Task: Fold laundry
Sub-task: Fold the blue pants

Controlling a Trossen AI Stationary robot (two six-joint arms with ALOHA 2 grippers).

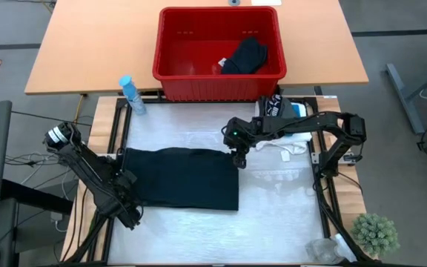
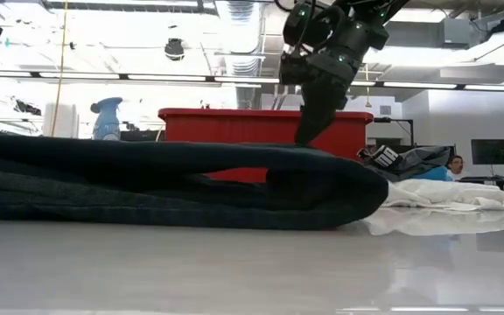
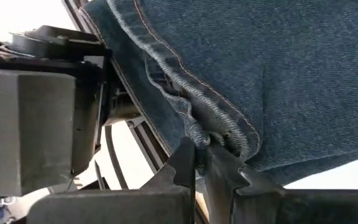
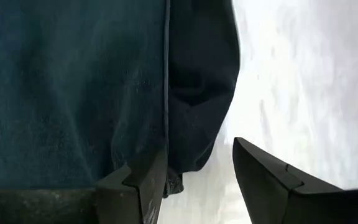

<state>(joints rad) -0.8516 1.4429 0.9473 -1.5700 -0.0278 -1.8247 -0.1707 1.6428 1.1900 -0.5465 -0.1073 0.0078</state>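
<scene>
Dark blue-black trousers (image 1: 180,178) lie folded flat on the white table top. My left gripper (image 1: 130,180) is at their left edge, shut on the stitched hem (image 3: 229,118). My right gripper (image 1: 239,158) stands open over their far right corner (image 4: 194,124), slanting down. One of its fingers (image 4: 142,186) is over the cloth and the other (image 4: 266,180) is over the bare table. In the low view the trousers (image 2: 173,179) show as a thick stack of layers. My left gripper pinches the hem edge (image 3: 213,138) of the trousers between its two shut fingertips, and the hem bunches up where they meet. The rest of the cloth lies flat on the table. My right gripper's lower fingertip meets the top layer (image 2: 309,143) near the far right corner, coming from above at a slant. The jaws stand apart and pinch nothing.
A red slotted basket (image 1: 199,81) stands beyond the table's far edge with a dark garment (image 1: 245,55) in it. A blue spray bottle (image 1: 132,95) stands at the far left. White (image 1: 288,142), teal and dark printed garments (image 1: 273,106) lie heaped at the far right. A small plant (image 1: 375,231) stands at the near right corner.
</scene>
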